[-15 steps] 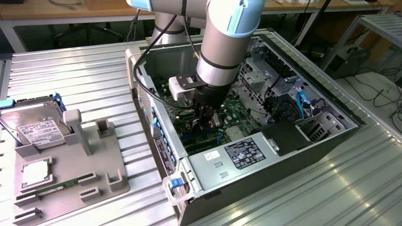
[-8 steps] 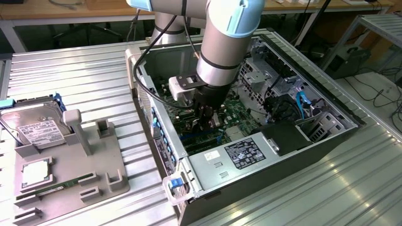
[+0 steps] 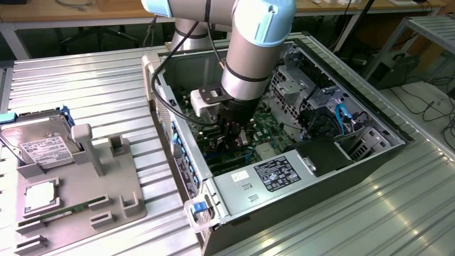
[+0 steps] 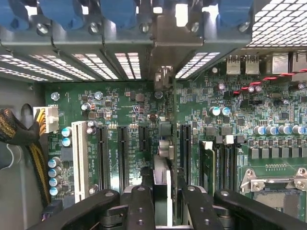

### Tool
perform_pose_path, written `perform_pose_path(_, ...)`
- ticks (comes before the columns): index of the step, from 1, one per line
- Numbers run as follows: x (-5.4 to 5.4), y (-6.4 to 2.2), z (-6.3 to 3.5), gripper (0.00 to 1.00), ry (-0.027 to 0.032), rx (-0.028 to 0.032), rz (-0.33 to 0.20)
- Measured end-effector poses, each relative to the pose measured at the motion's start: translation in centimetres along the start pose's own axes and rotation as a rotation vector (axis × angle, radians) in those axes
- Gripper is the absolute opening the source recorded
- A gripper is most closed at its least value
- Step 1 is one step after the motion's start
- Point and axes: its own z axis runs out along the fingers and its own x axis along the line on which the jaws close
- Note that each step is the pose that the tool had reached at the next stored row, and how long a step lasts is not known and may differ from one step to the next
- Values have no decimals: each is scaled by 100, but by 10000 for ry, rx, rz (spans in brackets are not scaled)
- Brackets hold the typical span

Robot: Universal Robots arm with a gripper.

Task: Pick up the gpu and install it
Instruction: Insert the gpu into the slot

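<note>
One gripper (image 4: 162, 191), lowered inside the open computer case (image 3: 370, 114), has its fingers (image 4: 140, 203) closed narrowly on the gpu (image 4: 163, 148), held edge-on, upright above the motherboard (image 4: 124, 103) slots.

Computer case (image 3: 370, 114): set on the table (image 3: 92, 80), at the exterior view's right.
Fixture tray (image 3: 106, 197): placed at the exterior view's left.
Hard drive (image 3: 39, 144): held on the tray.
Gripper (image 3: 235, 141): lowered inside the case, over the motherboard (image 4: 129, 105).
Gpu (image 4: 163, 191): held edge-on between the fingers (image 4: 139, 206), above the slots.
</note>
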Motion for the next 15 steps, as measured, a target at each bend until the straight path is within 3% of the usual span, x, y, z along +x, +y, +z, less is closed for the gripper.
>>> perform_pose_path(3,1,0,0,27,3,-2,0)
perform_pose_path(5,-6,-3,24,29,-54,26,-1)
perform_pose_path(6,-3,-1,5,29,-12,9,-1)
perform_pose_path(9,-4,1,-61,35,-7,20,-1)
perform_pose_path(11,-17,4,-145,35,21,41,0)
perform_pose_path(14,-71,11,-387,35,49,89,-1)
perform_pose_path(15,-83,12,-426,35,53,97,-1)
